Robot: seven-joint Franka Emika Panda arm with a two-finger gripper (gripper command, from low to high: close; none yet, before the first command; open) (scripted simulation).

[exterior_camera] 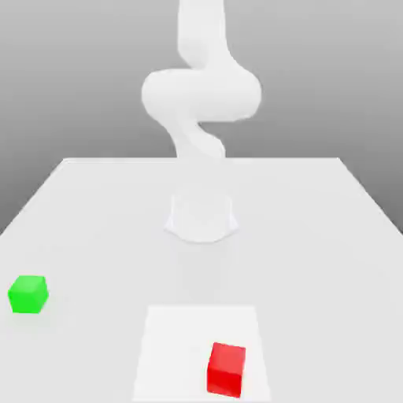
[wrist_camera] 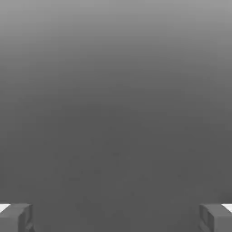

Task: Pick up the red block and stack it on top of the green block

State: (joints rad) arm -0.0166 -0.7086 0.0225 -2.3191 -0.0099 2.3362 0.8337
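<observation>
The red block (exterior_camera: pixel 226 368) lies on the white table (exterior_camera: pixel 315 236) near its front edge, a little toward the exterior view's right. Far from it, at the exterior view's left, the green block (exterior_camera: pixel 28 293) rests on the table. The two blocks are well apart. The white arm (exterior_camera: pixel 201 94) rises from its base (exterior_camera: pixel 201 216) at the middle of the table and curls high above it. In the hand view my gripper (wrist_camera: pixel 116 218) is open, its two grey fingertips (wrist_camera: pixel 16 217) set wide apart with nothing between them and only plain grey beyond.
A paler rectangular patch (exterior_camera: pixel 177 346) marks the table under and around the red block. The table's edges run along the exterior view's left, right and far sides.
</observation>
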